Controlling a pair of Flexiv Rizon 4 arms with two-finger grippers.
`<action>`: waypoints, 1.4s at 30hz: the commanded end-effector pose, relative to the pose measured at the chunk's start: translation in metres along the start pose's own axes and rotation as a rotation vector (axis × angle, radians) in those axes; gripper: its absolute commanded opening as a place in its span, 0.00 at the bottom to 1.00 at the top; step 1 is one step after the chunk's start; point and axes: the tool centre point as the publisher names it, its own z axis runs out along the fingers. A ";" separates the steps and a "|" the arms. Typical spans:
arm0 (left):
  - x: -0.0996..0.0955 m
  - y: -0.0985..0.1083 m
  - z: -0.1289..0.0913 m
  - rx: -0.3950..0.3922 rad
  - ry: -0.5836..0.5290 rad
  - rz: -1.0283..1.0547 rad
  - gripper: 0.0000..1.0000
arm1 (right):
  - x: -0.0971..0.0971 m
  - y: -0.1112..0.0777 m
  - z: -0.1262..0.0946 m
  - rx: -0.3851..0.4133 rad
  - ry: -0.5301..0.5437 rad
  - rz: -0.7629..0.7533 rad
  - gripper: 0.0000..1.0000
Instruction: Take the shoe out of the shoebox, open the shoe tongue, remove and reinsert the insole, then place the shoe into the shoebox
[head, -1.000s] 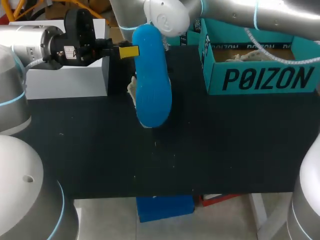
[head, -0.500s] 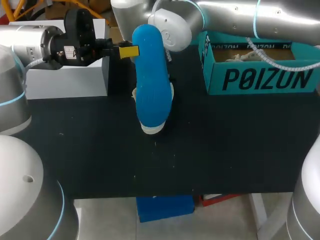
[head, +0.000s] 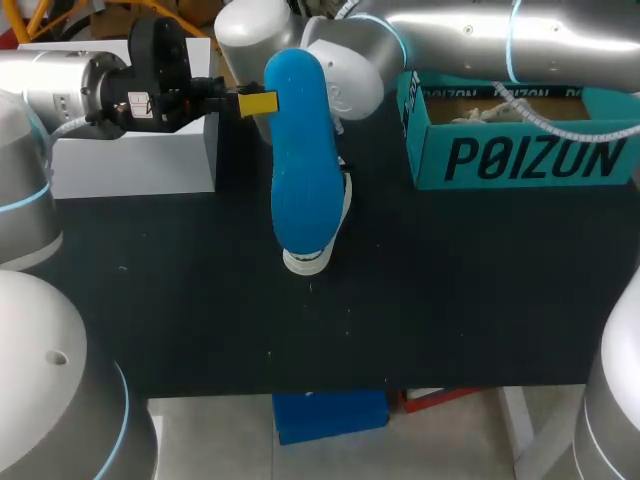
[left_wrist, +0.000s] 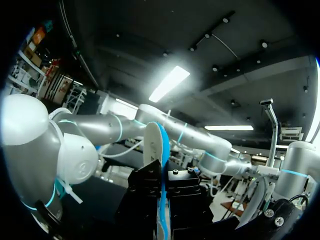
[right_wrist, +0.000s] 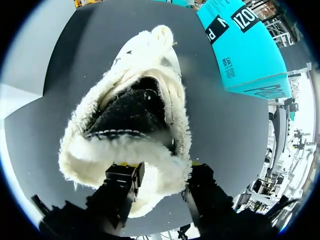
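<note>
— Where is the long blue foam insole (head: 300, 150)?
— The left gripper (head: 262, 103) is clamped on its far end. It is held over the white fleece-lined shoe (right_wrist: 135, 100), and in the head view only the shoe's toe shows from under it.
— And the shoe?
— It is on the black surface (head: 180, 300), mouth open, with its heel collar pinched between the fingers of the right gripper (right_wrist: 160, 180).
— Room around it?
— The teal cardboard shoebox (head: 520, 150) stands apart at the right. Bare surface runs to the near edge.

Fleecy white shoe (right_wrist: 145, 100), heel in grip of pincer (right_wrist: 160, 179), over black table (right_wrist: 220, 130).
</note>
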 end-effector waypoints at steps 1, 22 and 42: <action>0.000 0.001 0.001 0.001 -0.001 0.002 0.00 | -0.014 -0.003 -0.014 -0.007 0.039 0.011 1.00; 0.000 0.001 0.001 0.001 -0.001 0.002 0.00 | -0.054 -0.011 -0.098 -0.055 0.656 0.039 1.00; 0.000 0.001 0.001 0.001 -0.001 0.002 0.00 | -0.058 -0.012 -0.106 -0.053 0.723 0.060 1.00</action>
